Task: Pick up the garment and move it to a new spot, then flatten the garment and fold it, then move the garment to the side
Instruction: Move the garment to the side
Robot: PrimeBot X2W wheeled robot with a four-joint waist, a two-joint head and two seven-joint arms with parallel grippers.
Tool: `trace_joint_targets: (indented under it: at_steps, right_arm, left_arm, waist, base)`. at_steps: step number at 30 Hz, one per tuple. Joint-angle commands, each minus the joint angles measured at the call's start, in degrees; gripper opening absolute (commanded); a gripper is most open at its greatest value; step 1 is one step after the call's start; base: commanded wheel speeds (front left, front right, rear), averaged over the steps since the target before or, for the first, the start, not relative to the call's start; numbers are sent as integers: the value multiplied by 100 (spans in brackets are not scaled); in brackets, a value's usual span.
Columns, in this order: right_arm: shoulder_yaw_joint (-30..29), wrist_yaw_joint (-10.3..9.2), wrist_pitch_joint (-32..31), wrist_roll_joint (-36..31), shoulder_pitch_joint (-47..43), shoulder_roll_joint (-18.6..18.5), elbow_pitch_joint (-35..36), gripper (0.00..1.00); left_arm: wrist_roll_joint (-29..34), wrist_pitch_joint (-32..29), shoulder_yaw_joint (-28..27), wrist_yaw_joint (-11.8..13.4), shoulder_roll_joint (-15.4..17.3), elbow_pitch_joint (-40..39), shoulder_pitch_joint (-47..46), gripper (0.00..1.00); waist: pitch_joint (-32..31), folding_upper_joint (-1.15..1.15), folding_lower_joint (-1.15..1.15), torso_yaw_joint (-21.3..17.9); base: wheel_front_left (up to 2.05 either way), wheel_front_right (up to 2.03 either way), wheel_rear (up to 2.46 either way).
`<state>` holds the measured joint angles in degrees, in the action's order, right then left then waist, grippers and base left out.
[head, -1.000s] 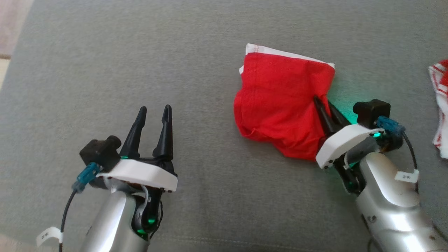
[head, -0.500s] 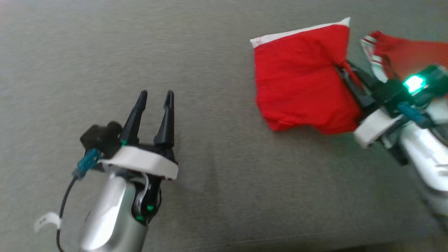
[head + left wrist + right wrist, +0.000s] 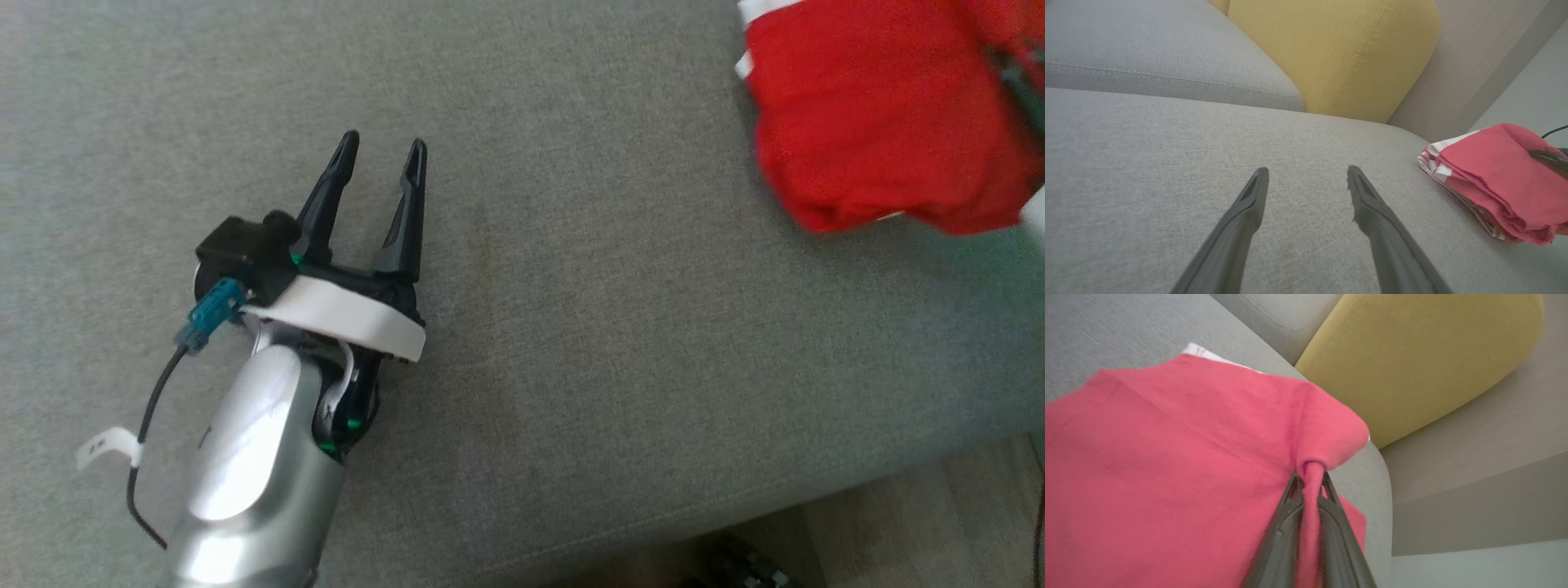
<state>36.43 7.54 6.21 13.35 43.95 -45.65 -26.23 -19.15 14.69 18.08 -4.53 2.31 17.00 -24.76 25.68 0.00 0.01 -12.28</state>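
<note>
My right gripper (image 3: 1310, 477) is pinched onto a tuck of the folded red cloth garment with white trim (image 3: 1167, 465), near the right edge of the grey fabric sofa seat (image 3: 571, 327). So thin a bite may slip, spilling the folds over that edge. My left gripper (image 3: 380, 159) hangs spread, empty.

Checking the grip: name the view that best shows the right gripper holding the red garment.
Right wrist view: the right gripper is shut on a bunched fold of the red garment. The head view has the garment blurred at its upper right corner; the left wrist view shows it side-on at the right edge.
</note>
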Motion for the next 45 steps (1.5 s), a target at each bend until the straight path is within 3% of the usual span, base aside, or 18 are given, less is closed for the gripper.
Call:
trace_joint_targets:
  at_steps: [1,15,16,17,18,19,28,33,38,41,45]
  right_arm:
    - [-115,-5,-61,81,-4,-261,-51,0]
    - [-870,-5,-551,192,-64,-36,-910,0]
    - [-920,-5,-546,181,-61,-23,-919,17]
    - [-973,-5,-529,176,-62,-2,-923,90]
    - [-973,-5,-529,176,-62,-2,-923,90]
    - [-1011,-5,-528,180,-73,21,-928,100]
    - [-1391,-5,-522,407,-122,221,-849,100]
    - [-1717,-5,-279,570,-82,573,-545,100]
    - [-2084,-5,118,706,-206,1260,-55,100]
    - [-2416,-5,376,988,-466,1884,142,100]
    - [-2415,-5,620,932,-995,2502,372,100]
  left_arm:
    - [45,30,-98,-30,56,-154,-176,100]
    - [55,30,-216,-80,56,-111,-208,100]
    - [50,30,-214,-76,56,-115,-209,100]
    - [45,30,-214,-74,56,-118,-210,100]
    - [45,30,-214,-74,56,-118,-210,100]
    - [37,30,-217,-71,56,-117,-209,100]
    - [-48,31,-269,-57,56,-65,-151,100]
    - [-122,31,-365,-26,56,-111,-41,100]
    - [-191,31,-536,24,56,-200,150,100]
    - [-230,31,-642,48,56,-264,308,100]
    - [-329,31,-749,82,56,-433,565,100]
  waist:
    - [137,0,-1,-59]
    - [256,0,-1,55]
    - [258,0,-1,60]
    - [259,0,-1,63]
    - [259,0,-1,63]
    - [256,0,-1,64]
    - [48,0,-1,69]
    - [-297,0,-1,103]
    - [-710,0,-1,200]
    - [-982,0,-1,310]
    - [-1304,0,-1,460]
  base:
    - [0,0,0]
    - [0,0,0]
    - [0,0,0]
    - [0,0,0]
    - [0,0,0]
    - [0,0,0]
    - [0,0,0]
    - [0,0,0]
    - [0,0,0]
    - [0,0,0]
    - [0,0,0]
